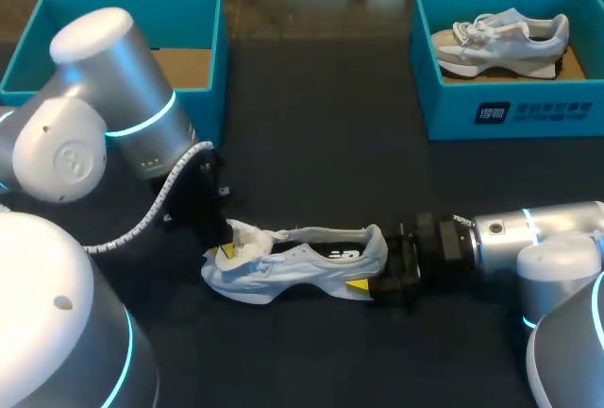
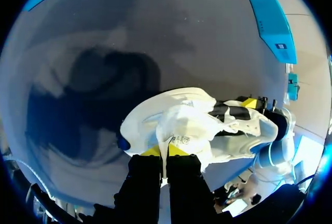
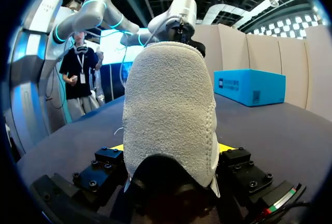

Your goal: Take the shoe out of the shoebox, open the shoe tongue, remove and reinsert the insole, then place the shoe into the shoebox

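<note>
A white shoe (image 1: 293, 262) stands upright on the dark table, toe toward my left arm. My left gripper (image 1: 226, 249) stands over the toe end. In the left wrist view this gripper (image 2: 165, 152) is shut, pinching the white tongue (image 2: 179, 130) of the shoe (image 2: 155, 115) between its yellow tips. My right gripper (image 1: 357, 269) reaches in from the right at the heel. In the right wrist view the grey fabric heel (image 3: 171, 105) fills the gap of the right gripper (image 3: 170, 149), with both fingers pressed against its sides.
A teal shoebox (image 1: 208, 21) with a bare cardboard floor stands at the back left. A second teal shoebox (image 1: 510, 110) at the back right holds another white shoe (image 1: 500, 42). Dark tabletop (image 1: 321, 134) lies between the boxes.
</note>
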Motion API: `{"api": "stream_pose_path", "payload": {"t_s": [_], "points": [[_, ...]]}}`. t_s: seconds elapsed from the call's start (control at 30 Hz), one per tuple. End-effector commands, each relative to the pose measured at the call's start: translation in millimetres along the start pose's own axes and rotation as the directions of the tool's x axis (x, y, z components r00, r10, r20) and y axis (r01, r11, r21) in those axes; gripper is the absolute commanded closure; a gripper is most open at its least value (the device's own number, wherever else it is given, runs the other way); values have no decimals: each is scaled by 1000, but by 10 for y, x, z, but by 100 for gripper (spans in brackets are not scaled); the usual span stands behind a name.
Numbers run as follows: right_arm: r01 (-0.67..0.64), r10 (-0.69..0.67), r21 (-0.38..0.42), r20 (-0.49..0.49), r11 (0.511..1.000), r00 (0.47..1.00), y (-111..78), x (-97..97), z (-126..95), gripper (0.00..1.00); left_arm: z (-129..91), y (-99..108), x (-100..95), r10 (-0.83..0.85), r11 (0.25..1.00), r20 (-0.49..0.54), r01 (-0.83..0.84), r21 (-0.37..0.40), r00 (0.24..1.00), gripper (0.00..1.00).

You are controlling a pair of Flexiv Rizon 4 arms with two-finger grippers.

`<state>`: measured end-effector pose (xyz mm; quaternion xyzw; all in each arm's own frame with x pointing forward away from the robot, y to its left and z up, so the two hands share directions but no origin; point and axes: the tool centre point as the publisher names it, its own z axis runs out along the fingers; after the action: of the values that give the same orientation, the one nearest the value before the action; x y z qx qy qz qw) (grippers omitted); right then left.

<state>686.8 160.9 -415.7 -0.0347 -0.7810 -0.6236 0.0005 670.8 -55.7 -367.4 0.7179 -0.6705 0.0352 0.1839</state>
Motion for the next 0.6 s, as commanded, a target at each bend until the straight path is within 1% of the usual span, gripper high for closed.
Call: {"api": "stream_pose_path", "payload": {"t_s": [0.03,0.1,0.17,0.2,0.27,0.3,0.4,0.43,0.47,0.6], "points": [[0,0,3,1,1000,1000,-10,2,24,100,89,-35,-34,-20,1000,28,19,16,999,100],[0,0,3,1,1000,1000,-10,2,24,100,135,-59,-42,-33,999,50,31,40,998,100],[0,0,3,1,1000,1000,-10,2,24,100,169,-75,-52,-41,998,54,39,39,998,99],[0,0,3,1,1000,1000,-10,2,24,100,177,-75,-57,-44,998,57,42,40,997,96],[0,0,3,1,1000,1000,-10,2,24,100,155,-58,-77,-47,998,57,45,38,997,86],[0,0,3,1,1000,1000,-10,2,24,100,133,-54,-84,-48,998,57,46,38,997,76],[0,0,3,1,1000,1000,-10,2,24,100,43,-61,-99,-58,997,58,55,45,997,58],[0,0,3,1,1000,1000,-10,2,24,100,43,-61,-99,-58,997,58,55,45,997,58],[0,0,3,1,1000,1000,-10,2,24,100,-39,-64,-115,-60,997,50,58,48,997,51],[0,0,3,1,1000,1000,-10,2,24,100,-220,-30,-121,-43,998,35,42,45,998,45]]}}
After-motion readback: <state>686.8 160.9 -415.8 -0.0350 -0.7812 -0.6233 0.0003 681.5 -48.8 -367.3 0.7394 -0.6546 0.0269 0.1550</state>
